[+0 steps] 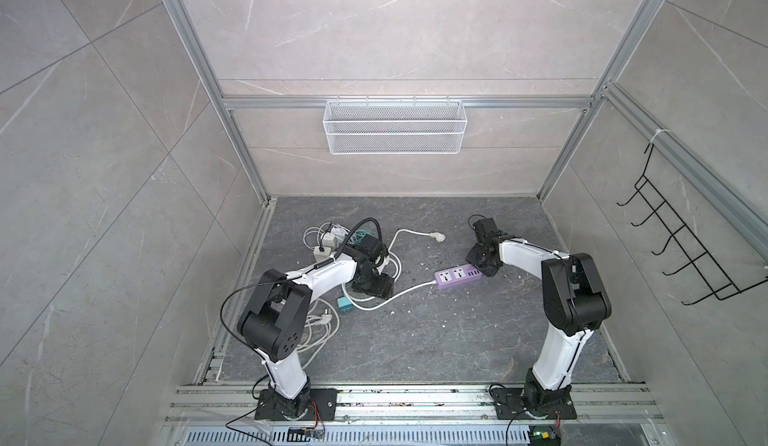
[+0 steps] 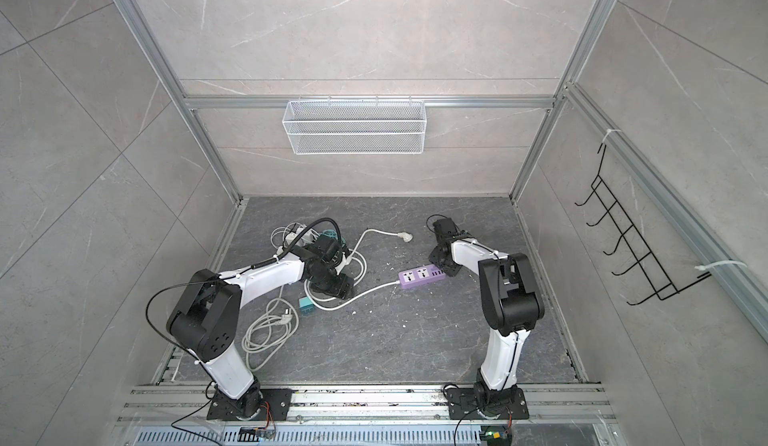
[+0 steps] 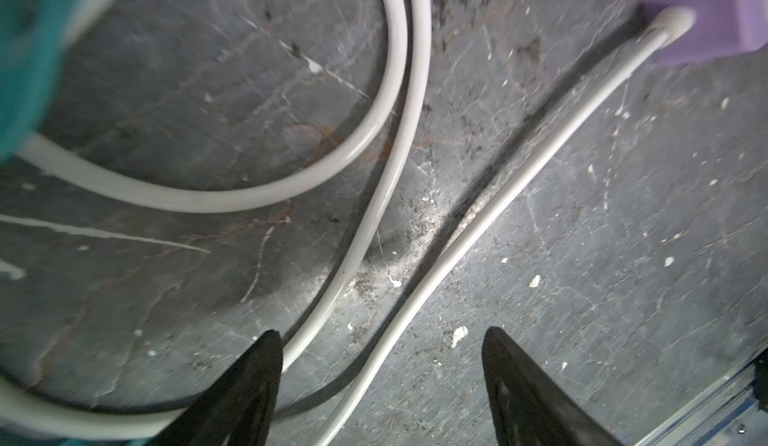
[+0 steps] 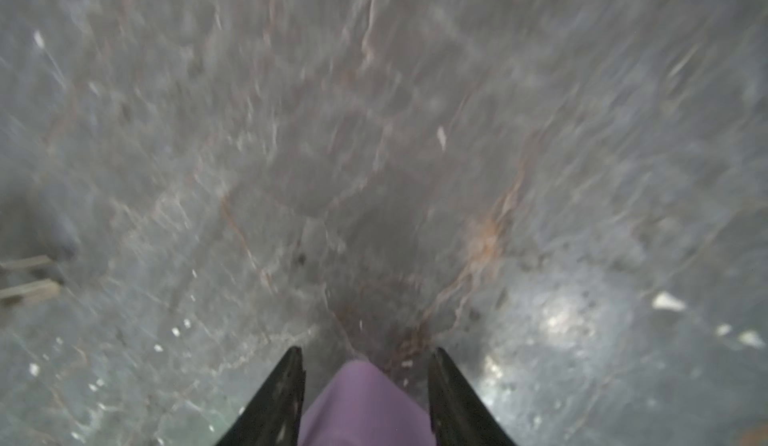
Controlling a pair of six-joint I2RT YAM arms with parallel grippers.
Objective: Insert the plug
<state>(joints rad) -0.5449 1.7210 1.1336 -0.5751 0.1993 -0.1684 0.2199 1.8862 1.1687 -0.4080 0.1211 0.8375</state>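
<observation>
A purple power strip [image 1: 457,277] [image 2: 420,276] lies on the dark floor, its white cord [image 3: 457,253] running left. My right gripper [image 1: 482,267] [image 4: 367,349] is part open around the strip's right end [image 4: 361,406]. My left gripper [image 1: 372,290] [image 3: 382,330] hangs open low over the floor, and the cord passes loose between its fingers. One white plug [image 1: 439,237] [image 2: 406,237] lies at the back middle, apart from both grippers. Another plug [image 1: 326,318] [image 2: 283,314], on a coiled grey cord, rests beside the left arm.
A teal block [image 1: 344,306] [image 2: 306,306] sits just left of the left gripper. Chargers and tangled cords [image 1: 328,240] are piled at the back left. A white mesh basket [image 1: 395,126] hangs on the rear wall, and a black hook rack [image 1: 681,240] on the right one.
</observation>
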